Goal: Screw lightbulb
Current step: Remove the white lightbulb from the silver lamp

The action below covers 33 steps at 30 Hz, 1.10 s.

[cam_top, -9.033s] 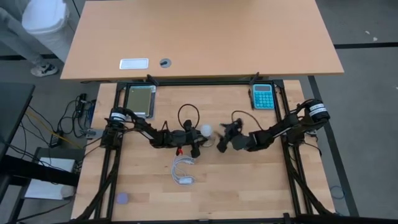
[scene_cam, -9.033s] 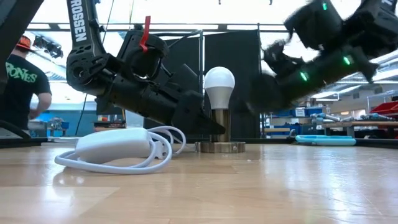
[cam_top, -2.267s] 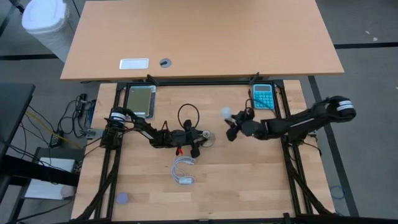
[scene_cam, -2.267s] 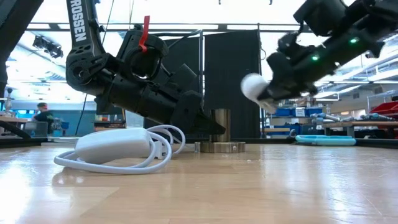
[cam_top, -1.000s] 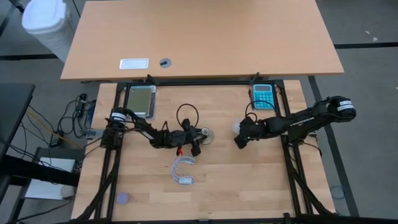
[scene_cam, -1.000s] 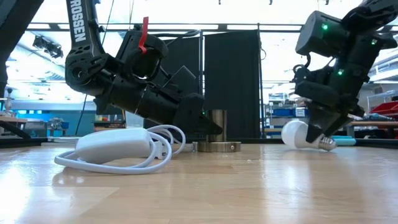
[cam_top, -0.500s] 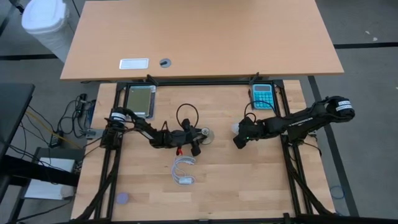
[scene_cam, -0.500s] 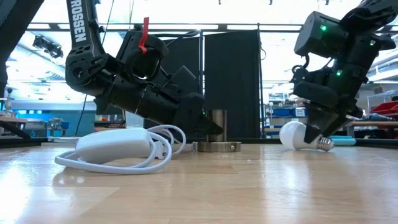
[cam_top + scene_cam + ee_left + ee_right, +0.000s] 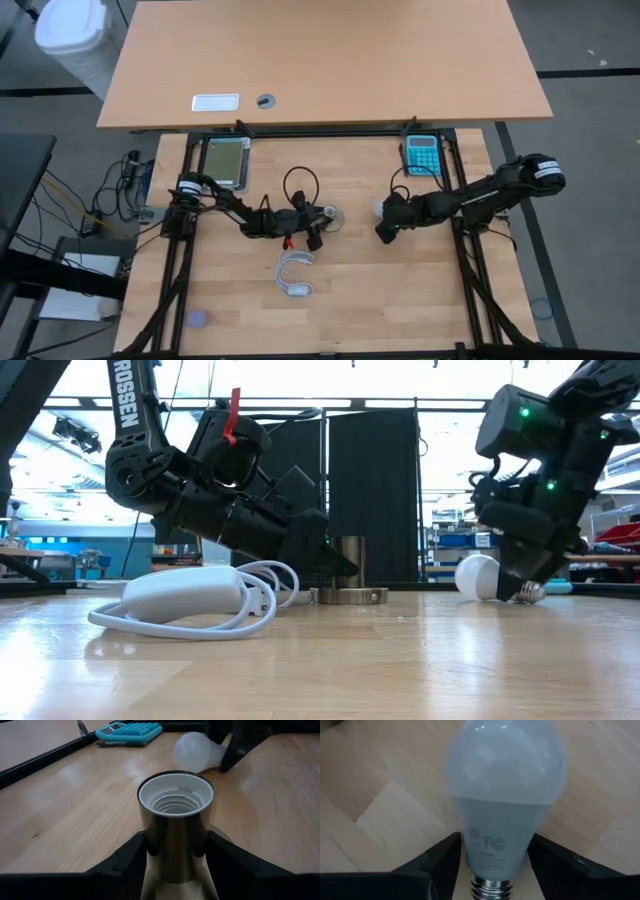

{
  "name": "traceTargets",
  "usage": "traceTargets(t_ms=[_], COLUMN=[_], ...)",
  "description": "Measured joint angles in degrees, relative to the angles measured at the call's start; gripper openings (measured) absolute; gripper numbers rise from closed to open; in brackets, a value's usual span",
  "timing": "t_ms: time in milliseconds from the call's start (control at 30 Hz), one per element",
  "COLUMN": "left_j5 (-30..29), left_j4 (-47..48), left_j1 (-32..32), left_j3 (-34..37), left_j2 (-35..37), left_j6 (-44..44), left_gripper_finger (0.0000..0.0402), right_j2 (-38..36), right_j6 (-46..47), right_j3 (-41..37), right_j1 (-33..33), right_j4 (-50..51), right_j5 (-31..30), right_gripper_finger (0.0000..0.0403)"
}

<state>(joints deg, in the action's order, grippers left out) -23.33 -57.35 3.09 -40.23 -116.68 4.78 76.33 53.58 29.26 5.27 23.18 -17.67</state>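
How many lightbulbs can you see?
1. The lightbulb lies on its side on the table, between the right gripper's fingers, apart from the socket. None else shows.

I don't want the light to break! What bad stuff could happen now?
The lightbulb lies on its side on the table, with the right gripper around its neck. It is round, so it might roll away if let go. A hard squeeze might crack it. The left gripper holds the socket, which is empty, so the bulb must be lifted and lined up straight, or the thread could jam.
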Motion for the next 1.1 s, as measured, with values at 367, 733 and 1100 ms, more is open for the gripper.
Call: traceTargets(t_ms=[367, 733, 1100], left_j5=[0.0, 0.0, 0.0], left_j4=[0.0, 0.2, 0.3], left_j1=[0.0, 0.0, 0.0], left_j3=[0.0, 0.0, 0.0], left_j2=[0.0, 0.0, 0.0], left_j6=[0.0, 0.0, 0.0], left_gripper_finger=[0.0188, 0.0188, 0.0188], right_j2=[0.2, 0.0, -5.8], right_j6=[-0.7, -1.3, -0.7], right_j3=[0.0, 0.0, 0.2], right_j1=[0.0, 0.8, 2.5], right_j4=[-0.6, -1.4, 1.1], right_j5=[-0.5, -2.3, -5.5], right_gripper_finger=[0.0238, 0.0240, 0.0240])
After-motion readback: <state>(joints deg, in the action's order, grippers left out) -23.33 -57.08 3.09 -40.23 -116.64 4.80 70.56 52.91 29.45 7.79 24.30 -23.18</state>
